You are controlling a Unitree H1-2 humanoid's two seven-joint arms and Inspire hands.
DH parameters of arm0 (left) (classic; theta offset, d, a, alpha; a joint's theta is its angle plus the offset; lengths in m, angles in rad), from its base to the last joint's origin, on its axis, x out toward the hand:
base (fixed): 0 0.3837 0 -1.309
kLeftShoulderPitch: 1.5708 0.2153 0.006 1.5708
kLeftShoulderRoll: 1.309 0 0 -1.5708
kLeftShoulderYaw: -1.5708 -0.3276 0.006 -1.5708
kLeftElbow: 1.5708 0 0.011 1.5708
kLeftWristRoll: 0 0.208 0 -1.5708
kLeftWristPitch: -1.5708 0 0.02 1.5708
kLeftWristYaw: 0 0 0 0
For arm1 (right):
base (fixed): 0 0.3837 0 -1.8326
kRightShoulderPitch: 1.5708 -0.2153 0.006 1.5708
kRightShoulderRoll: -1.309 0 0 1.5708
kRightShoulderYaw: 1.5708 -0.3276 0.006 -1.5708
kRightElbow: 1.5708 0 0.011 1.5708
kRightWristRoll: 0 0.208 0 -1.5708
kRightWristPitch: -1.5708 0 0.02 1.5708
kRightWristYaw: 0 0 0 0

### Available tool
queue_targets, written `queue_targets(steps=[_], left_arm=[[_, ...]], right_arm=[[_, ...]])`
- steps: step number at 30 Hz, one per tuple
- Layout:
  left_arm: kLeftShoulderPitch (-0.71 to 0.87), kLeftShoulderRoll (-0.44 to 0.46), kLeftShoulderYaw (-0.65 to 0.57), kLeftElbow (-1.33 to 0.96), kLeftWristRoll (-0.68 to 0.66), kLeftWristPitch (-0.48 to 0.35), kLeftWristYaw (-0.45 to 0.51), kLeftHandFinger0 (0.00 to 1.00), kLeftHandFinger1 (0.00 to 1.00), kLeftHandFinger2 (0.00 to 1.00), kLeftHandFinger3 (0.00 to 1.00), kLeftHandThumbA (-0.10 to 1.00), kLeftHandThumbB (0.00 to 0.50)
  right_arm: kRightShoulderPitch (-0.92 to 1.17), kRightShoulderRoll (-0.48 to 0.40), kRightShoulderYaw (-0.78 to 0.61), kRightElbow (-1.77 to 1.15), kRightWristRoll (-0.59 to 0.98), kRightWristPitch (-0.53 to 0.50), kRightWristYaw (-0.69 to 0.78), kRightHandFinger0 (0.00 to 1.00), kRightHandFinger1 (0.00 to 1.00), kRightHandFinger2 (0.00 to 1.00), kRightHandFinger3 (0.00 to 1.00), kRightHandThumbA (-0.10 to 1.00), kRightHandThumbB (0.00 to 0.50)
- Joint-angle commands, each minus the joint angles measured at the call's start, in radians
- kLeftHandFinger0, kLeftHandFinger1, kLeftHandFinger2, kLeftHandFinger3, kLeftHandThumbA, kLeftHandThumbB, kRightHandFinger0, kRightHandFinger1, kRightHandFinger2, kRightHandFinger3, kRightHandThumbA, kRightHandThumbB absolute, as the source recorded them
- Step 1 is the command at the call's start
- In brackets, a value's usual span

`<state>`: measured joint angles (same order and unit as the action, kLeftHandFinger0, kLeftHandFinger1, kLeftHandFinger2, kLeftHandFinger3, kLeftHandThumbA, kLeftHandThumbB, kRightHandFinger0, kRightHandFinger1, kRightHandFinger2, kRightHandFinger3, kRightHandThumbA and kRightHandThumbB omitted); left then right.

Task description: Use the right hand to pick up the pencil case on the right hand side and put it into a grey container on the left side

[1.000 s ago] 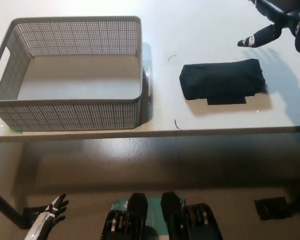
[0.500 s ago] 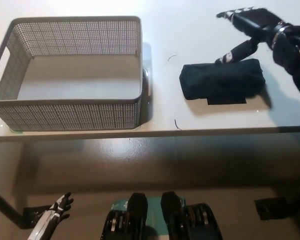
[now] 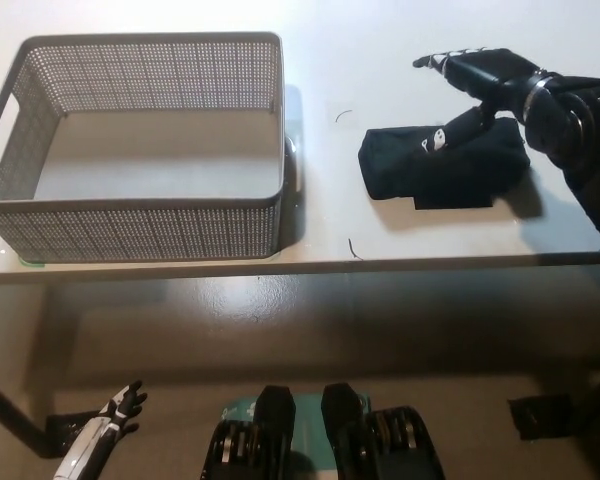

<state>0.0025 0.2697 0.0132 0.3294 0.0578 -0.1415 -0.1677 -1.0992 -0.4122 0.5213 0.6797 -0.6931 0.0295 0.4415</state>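
The right hand (image 3: 477,85) reaches over the case (image 3: 443,160) with fingers spread, holding nothing; the case lies on the table (image 3: 400,50), right of the basket (image 3: 140,150). The left hand (image 3: 105,440) hangs low, fingers apart

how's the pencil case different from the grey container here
The pencil case is black, soft and closed, lying flat; the grey container is a rigid perforated basket, open on top and empty. The container is much larger. The right hand is spread open over the case, while nothing is near the container. Both sit on the white table.
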Motion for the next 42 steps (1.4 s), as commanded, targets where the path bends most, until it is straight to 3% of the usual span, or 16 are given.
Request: queue_targets(steps=[1,6,11,13,17,24,28,30,42], left_arm=[[-0.012,0.029,-0.004,-0.007,0.012,-0.039,-0.001,1.0,1.0,1.0,1.0,1.0,0.329],[-0.01,0.028,-0.006,-0.005,0.007,-0.044,-0.005,1.0,1.0,1.0,1.0,1.0,0.296],[-0.002,0.024,-0.007,-0.008,0.014,-0.038,0.001,1.0,1.0,1.0,1.0,1.0,0.338],[-0.001,0.026,-0.007,-0.008,0.021,-0.048,0.004,1.0,1.0,1.0,1.0,1.0,0.301],[-0.005,0.026,-0.007,-0.002,0.01,-0.054,-0.007,1.0,1.0,1.0,1.0,1.0,0.287],[-0.004,0.021,-0.011,0.005,0.017,-0.048,-0.003,1.0,1.0,1.0,1.0,1.0,0.325],[0.003,0.02,-0.016,0.002,0.031,-0.061,0.006,1.0,1.0,1.0,1.0,1.0,0.314],[0.005,0.02,-0.017,0.0,0.03,-0.065,0.004,1.0,1.0,1.0,1.0,1.0,0.337],[0.007,0.019,-0.023,-0.043,0.028,-0.049,0.001,1.0,1.0,1.0,1.0,1.0,0.35]], right_arm=[[-0.043,-0.008,-0.009,0.004,-0.006,-0.012,-0.012,1.0,1.0,1.0,1.0,1.0,0.5],[-0.04,-0.004,-0.006,0.022,-0.008,-0.018,-0.018,1.0,1.0,1.0,1.0,1.0,0.5],[-0.038,0.005,0.003,0.037,-0.013,-0.013,-0.013,1.0,1.0,1.0,1.0,1.0,0.5],[-0.047,0.014,0.013,0.056,-0.021,-0.011,-0.014,1.0,1.0,1.0,1.0,1.0,0.5],[-0.058,0.027,0.025,0.092,-0.028,-0.012,-0.02,1.0,1.0,1.0,1.0,1.0,0.5],[-0.077,0.088,0.038,0.285,-0.02,-0.042,-0.085,1.0,1.0,1.0,1.0,1.0,0.5],[-0.087,0.128,0.057,0.429,-0.023,-0.084,-0.146,1.0,1.0,1.0,1.0,1.0,0.5],[-0.092,0.147,0.07,0.487,-0.029,-0.094,-0.168,1.0,1.0,1.0,1.0,1.0,0.5],[-0.056,0.219,0.088,0.694,-0.005,-0.145,-0.281,1.0,1.0,1.0,1.0,1.0,0.5]])
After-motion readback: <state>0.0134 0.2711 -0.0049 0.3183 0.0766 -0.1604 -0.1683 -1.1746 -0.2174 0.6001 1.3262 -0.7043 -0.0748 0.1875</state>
